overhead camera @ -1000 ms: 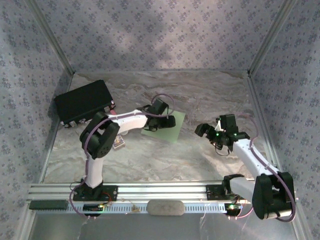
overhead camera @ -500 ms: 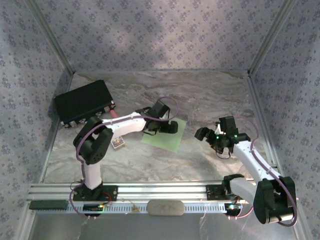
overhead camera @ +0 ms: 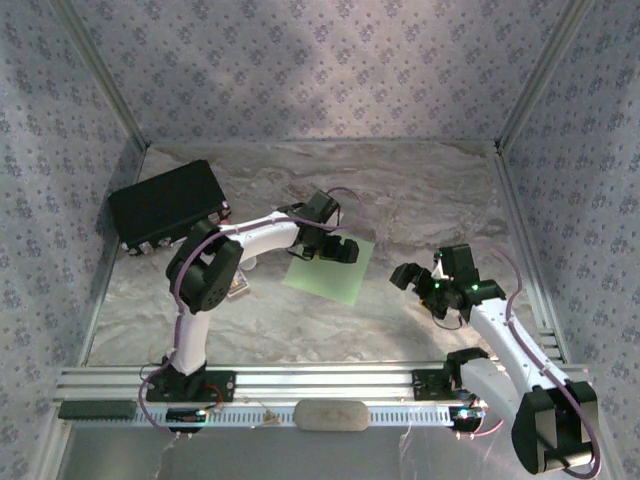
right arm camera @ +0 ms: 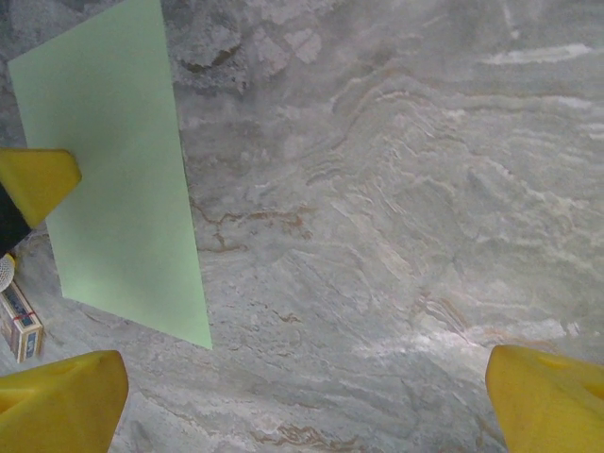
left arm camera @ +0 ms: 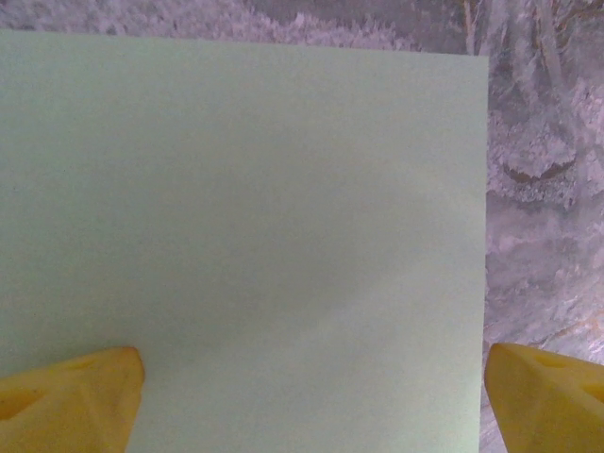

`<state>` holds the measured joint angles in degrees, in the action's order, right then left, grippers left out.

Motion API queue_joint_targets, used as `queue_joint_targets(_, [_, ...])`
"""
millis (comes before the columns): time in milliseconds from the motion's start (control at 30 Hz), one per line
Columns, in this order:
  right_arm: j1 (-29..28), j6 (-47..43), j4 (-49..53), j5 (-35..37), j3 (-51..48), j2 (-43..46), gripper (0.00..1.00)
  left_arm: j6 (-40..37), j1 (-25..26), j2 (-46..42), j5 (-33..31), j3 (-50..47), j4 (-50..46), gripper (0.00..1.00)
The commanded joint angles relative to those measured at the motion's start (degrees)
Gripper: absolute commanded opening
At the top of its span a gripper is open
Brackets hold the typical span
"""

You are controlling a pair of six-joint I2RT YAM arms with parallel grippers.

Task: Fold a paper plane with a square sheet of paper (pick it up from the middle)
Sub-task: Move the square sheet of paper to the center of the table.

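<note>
Paper: the thin pale-green square sheet of paper point(overhead camera: 335, 275) lies flat and unfolded near the middle of the grey marbled tabletop point(overhead camera: 420, 190), set slightly askew.
Left pincer: the left gripper point(overhead camera: 325, 252) has its jaws wide apart and hangs over the sheet's 1 o'clock part. In the left wrist view one yellow fingertip point(left arm camera: 71, 396) sits over the paper point(left arm camera: 245, 236). The other is past the sheet's 3 o'clock edge, over the marble. Whether either tip touches cannot be told.
Right pincer: the right gripper point(overhead camera: 408, 280) has its jaws wide apart and empty, over bare marble at 4 o'clock of the sheet, well apart from it.
Black box: the big black rectangular box point(overhead camera: 167, 205) sits at 10 o'clock of the sheet, by the left wall.
Card box: the small yellowish card box point(overhead camera: 237, 285) lies at 8 o'clock of the sheet, near it.
</note>
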<state>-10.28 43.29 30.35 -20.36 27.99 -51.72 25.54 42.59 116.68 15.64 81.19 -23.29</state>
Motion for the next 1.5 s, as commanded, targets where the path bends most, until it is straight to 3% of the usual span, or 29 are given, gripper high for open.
queue_joint_targets(0, [-0.1, 1.8, 3.1, 1.6, 0.2, 1.0, 0.99, 1.5, 0.9, 2.1, 0.7, 1.3, -2.1, 0.93])
queue_joint_targets(167, [0.0, 2.0, 3.5, 3.3, -0.4, 2.3, 0.99, 7.8, 1.4, 1.4, -4.6, -1.6, -3.5, 0.92])
queue_joint_targets(267, [0.1, 0.8, 3.8, 4.3, 0.8, 2.3, 0.99, 16.2, 2.4, -2.1, -6.9, -8.3, 1.1, 0.92])
queue_joint_targets(400, [1.6, -2.5, 4.8, -0.2, 2.3, 2.8, 0.99, 27.8, 6.2, -8.3, -11.8, -18.7, 11.5, 0.92])
queue_joint_targets(500, [3.9, -1.1, -2.0, -3.5, -0.7, 4.2, 0.99, 33.2, 9.8, -11.4, -16.6, -22.1, 15.3, 0.92])
queue_joint_targets(733, [4.9, -1.7, -3.5, -3.5, -2.1, 4.9, 0.99, 29.1, 13.0, -15.3, -26.2, -18.4, 8.2, 1.0])
queue_joint_targets(867, [5.0, 4.0, -0.2, 5.1, -1.5, 5.0, 0.99, 25.4, 13.0, -17.1, -29.5, -16.8, 4.8, 1.0])
queue_joint_targets(1067, [5.9, 2.0, -3.9, 0.0, -2.4, 6.8, 0.99, 20.0, 12.9, -14.6, -24.4, -12.4, 1.0, 0.96])
queue_joint_targets(1233, [6.0, 2.1, -4.3, -1.7, -1.9, 7.4, 0.99, 20.5, 13.1, -9.1, -24.4, -3.5, -11.5, 0.93])
queue_joint_targets(1467, [6.1, -1.1, -2.2, -4.1, -0.4, 6.8, 0.99, 21.7, 13.1, -3.9, -24.5, 3.5, -20.5, 0.93])
